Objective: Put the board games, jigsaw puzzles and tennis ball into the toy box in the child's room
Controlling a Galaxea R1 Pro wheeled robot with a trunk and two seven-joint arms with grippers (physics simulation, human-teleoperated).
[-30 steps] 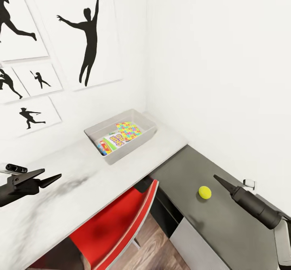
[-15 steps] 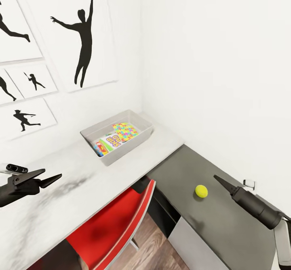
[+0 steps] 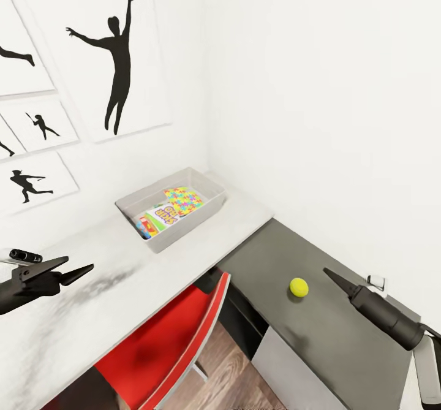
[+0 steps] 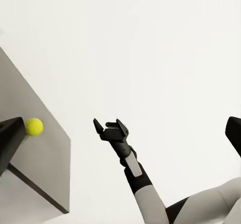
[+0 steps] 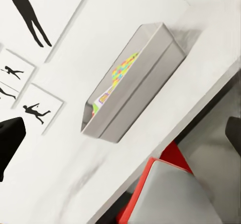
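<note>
The light-grey toy box stands on the white table near the corner. Inside it lie a jigsaw puzzle and a board game with a printed lid. In the right wrist view the toy box shows side-on with the puzzle inside. The tennis ball rests on the lower dark-grey cabinet top. My right gripper hovers just right of the ball, open. My left gripper is open above the white top, far left of the box. The ball also appears in the left wrist view.
A red chair is tucked under the table between the white top and the dark cabinet. Black baseball-player pictures hang on the left wall. A plain white wall runs behind the cabinet, with a small white fitting near my right gripper.
The whole picture has drifted left, so the camera has turned. Both arms keep their places in the view. Box and ball lie as before.
</note>
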